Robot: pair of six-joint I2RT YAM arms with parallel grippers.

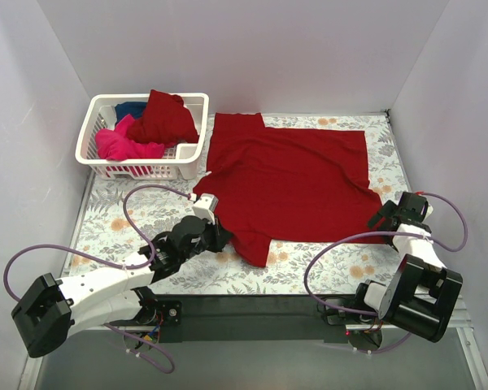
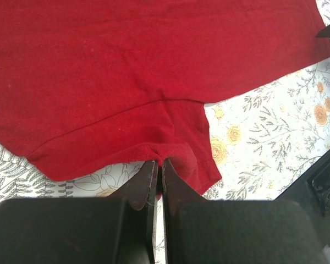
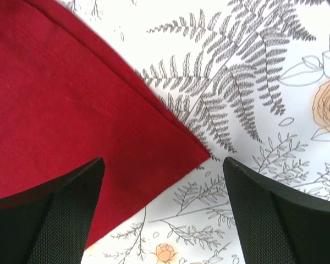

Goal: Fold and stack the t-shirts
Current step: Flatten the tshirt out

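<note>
The dark red t-shirt (image 1: pixel 297 183) lies flat mid-table. The left gripper (image 1: pixel 220 237) clenches its sleeve at 7 o'clock. The right gripper (image 1: pixel 380 218), released, straddles the 4 o'clock corner, probably so both can lift for one fold.

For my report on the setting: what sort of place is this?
Probably a robot test cell: plain white walls enclose a flower-printed tabletop, two black-and-white robot arms stand at its near edge, and a dark red cloth t-shirt lies spread on it.
</note>
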